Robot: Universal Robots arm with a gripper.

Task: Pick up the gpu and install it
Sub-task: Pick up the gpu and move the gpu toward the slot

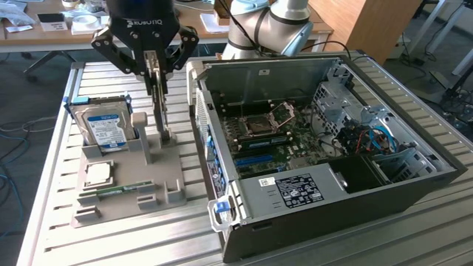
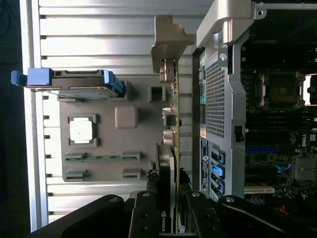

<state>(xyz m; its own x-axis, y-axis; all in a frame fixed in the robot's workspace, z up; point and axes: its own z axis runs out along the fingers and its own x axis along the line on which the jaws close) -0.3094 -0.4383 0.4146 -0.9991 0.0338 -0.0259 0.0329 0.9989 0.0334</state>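
Note:
The gpu [image 1: 160,111] stands on edge, a thin green board with a black cooler. My gripper [image 1: 157,77] comes down from above and is shut on its upper part, one finger on each flat side. The card's lower end sits at the upright posts of the grey holder [image 1: 126,188]; I cannot tell whether it still rests in them. In the wrist view the gpu [image 2: 175,124] runs edge-on away from my gripper [image 2: 173,218], with its silver end bracket [image 2: 168,39] at the far end. It hangs beside the open computer case [image 1: 318,149].
On the grey holder [image 2: 99,144] stand a silver hard drive [image 1: 107,127] with a blue label, a processor chip [image 1: 98,173] and a narrow memory stick [image 1: 118,191]. The case lies open on the slatted table [image 1: 52,183], with motherboard [image 1: 273,138] and blue slots [image 1: 255,160] exposed.

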